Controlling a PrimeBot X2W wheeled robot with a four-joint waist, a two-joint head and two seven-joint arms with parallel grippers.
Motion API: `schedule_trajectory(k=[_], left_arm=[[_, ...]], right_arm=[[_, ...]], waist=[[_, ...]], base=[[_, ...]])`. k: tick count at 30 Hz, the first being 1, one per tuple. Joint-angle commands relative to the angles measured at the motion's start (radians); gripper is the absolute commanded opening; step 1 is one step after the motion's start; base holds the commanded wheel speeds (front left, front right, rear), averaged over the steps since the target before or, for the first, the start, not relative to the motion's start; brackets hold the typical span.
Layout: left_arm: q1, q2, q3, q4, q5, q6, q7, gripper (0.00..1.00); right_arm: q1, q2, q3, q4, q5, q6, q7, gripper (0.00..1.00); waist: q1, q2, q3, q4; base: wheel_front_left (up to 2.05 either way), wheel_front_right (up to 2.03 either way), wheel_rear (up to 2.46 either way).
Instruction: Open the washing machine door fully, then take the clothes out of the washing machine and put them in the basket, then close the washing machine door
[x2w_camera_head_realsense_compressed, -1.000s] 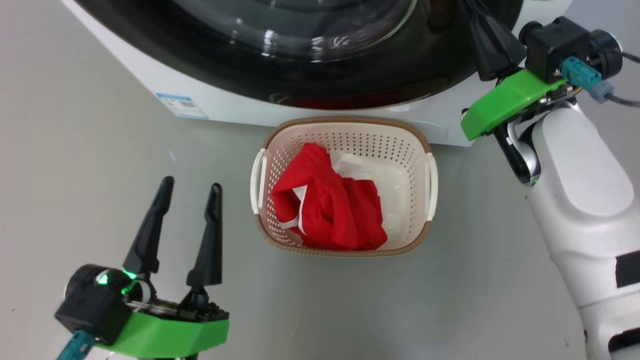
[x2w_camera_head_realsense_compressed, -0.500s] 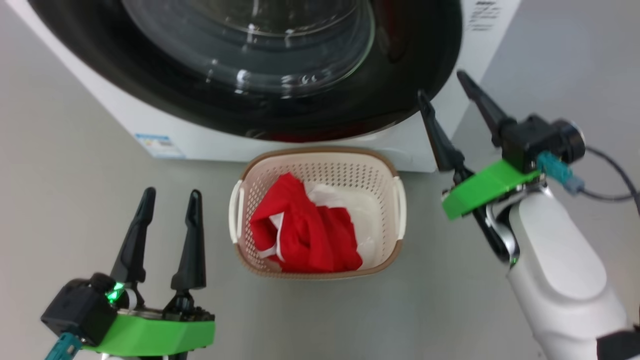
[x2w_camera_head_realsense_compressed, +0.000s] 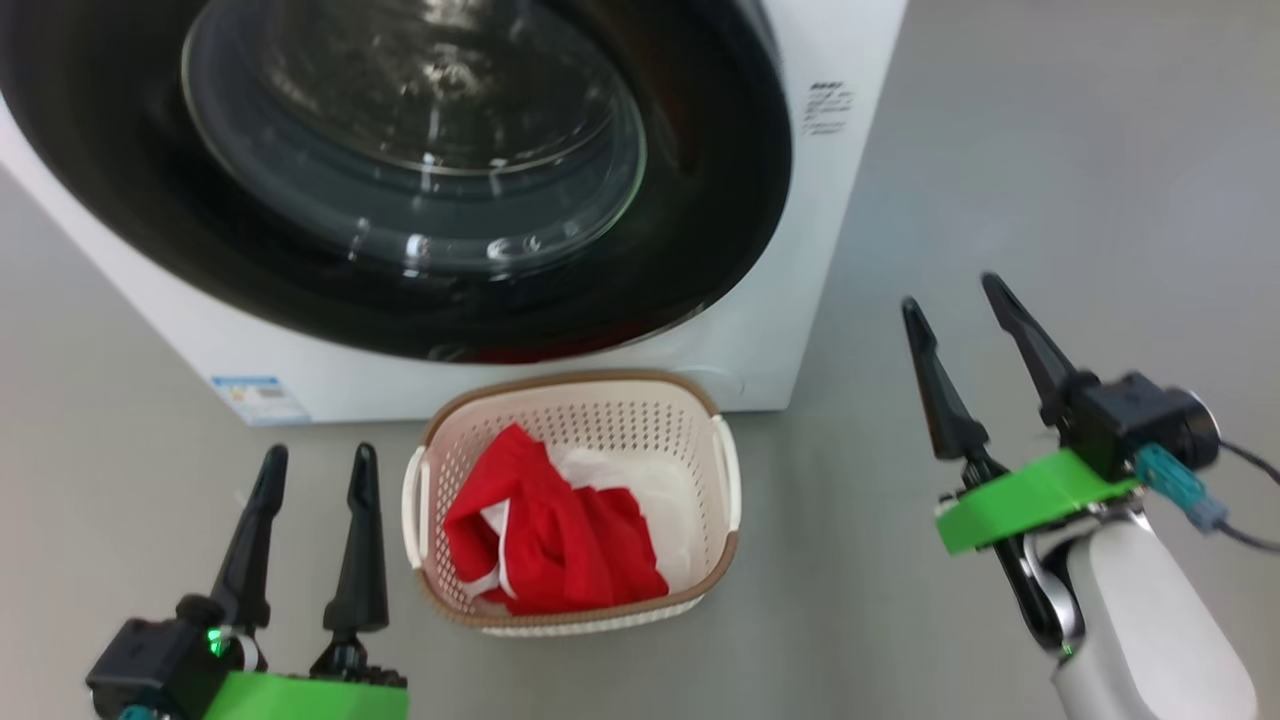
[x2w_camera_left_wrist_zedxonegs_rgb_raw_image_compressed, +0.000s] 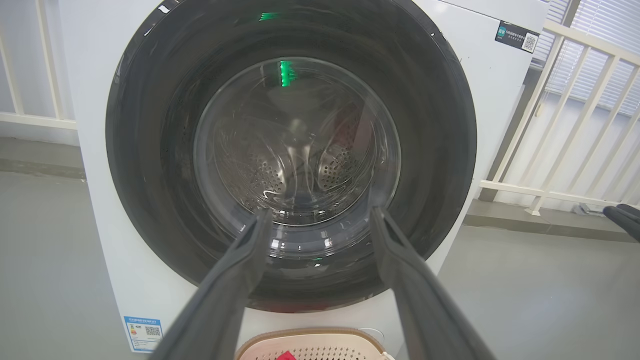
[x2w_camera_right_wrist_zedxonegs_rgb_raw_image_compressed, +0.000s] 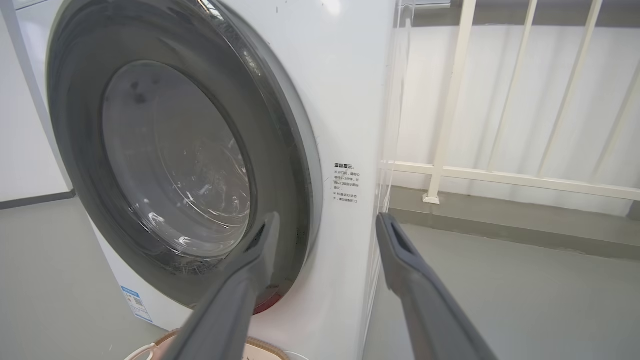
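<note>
The left fingers stand spread wide and hold nothing, hovering over the floor just beside the basket; the right fingers are likewise spread and empty, well apart from the basket's other side. The red clothes lie in the basket, close in front of the washing machine; its round black door is shut.

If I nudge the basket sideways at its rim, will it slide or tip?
Probably slide: the basket is perforated plastic on smooth floor, so likely light. Tipping seems unlikely: it sits low and wide, with the clothes slumped at its bottom. Those look floppy and may shift.
</note>
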Motion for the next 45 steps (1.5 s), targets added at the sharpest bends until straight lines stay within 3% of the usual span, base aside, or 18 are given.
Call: schedule_trajectory(k=[1, 21, 45], left_arm=[[0.000, 0.015, 0.037, -0.020, 0.011, 0.009, -0.008, 1.00], [0.126, 0.033, 0.118, -0.020, 0.012, 0.021, -0.008, 1.00], [0.175, 0.058, 0.117, 0.018, 0.013, 0.038, 0.012, 1.00]], right_arm=[[0.008, 0.008, 0.012, -0.033, -0.006, -0.004, -0.005, 1.00], [0.257, 0.009, -0.049, -0.170, -0.021, -0.004, -0.005, 1.00], [0.335, 0.009, -0.056, -0.210, -0.004, -0.004, -0.005, 1.00]], waist=[[0.0000, 0.0000, -0.037, -0.034], [0.0000, 0.0000, -0.157, -0.108], [0.0000, 0.0000, -0.202, -0.103]], base=[[0.00, 0.00, 0.00], [0.00, 0.00, 0.00], [0.00, 0.00, 0.00]])
